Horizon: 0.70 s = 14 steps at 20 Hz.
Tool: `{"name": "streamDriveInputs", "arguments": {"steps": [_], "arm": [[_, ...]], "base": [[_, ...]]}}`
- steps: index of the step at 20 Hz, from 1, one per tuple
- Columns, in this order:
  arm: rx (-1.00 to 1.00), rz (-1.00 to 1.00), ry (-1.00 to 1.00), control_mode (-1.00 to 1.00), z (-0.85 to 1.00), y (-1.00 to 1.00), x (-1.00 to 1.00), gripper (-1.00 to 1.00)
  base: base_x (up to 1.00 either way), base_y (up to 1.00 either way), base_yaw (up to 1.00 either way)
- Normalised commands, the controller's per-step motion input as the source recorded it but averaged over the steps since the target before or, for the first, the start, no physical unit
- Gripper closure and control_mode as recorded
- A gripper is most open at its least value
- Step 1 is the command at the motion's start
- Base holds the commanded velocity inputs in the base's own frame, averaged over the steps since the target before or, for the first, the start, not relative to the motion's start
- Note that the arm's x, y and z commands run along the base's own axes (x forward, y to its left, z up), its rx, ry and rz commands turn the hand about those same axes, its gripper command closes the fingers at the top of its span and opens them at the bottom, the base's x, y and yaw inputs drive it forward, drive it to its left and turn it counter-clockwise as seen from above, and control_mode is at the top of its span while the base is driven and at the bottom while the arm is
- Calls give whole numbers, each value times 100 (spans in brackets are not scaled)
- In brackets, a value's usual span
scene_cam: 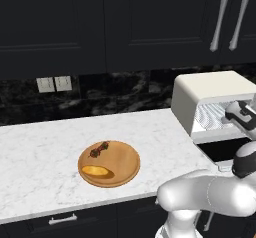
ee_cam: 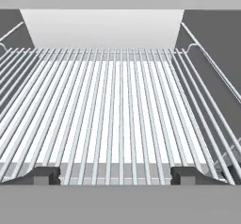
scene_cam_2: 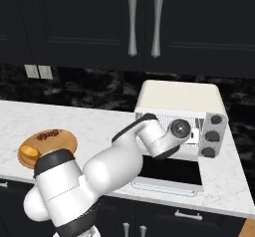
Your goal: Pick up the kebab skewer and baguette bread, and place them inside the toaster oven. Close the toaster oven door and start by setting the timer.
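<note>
Jaws apart and empty at the toaster oven (scene_cam_2: 182, 126) rack.
Your gripper (ee_cam: 120, 177) holds nothing; take the light, stiff kebab skewer (scene_cam: 99, 149) mid-stick, the baguette bread (scene_cam: 96, 170) gently across its middle.

We see flat, even rendered light with no glare: the marble table (scene_cam: 40, 152) is bright while the cabinets (scene_cam: 100, 22) above stay nearly black. The wooden board (scene_cam: 109, 164) casts only a faint soft shadow. In the hand view the oven rack (ee_cam: 120, 110) looks sharp, its bars fanning outward towards the edges.
</note>
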Motion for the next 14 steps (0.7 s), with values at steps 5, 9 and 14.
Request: {"name": "streamDriveInputs", "arguments": {"steps": [5,9,14], "arm": [[0,0,19,-100,-92,0,-52,-100],[0,0,17,-100,-95,0,-64,-100],[0,0,14,-100,-90,0,-70,-100]], "base": [[0,0,0],[0,0,0],[0,0,0]]}}
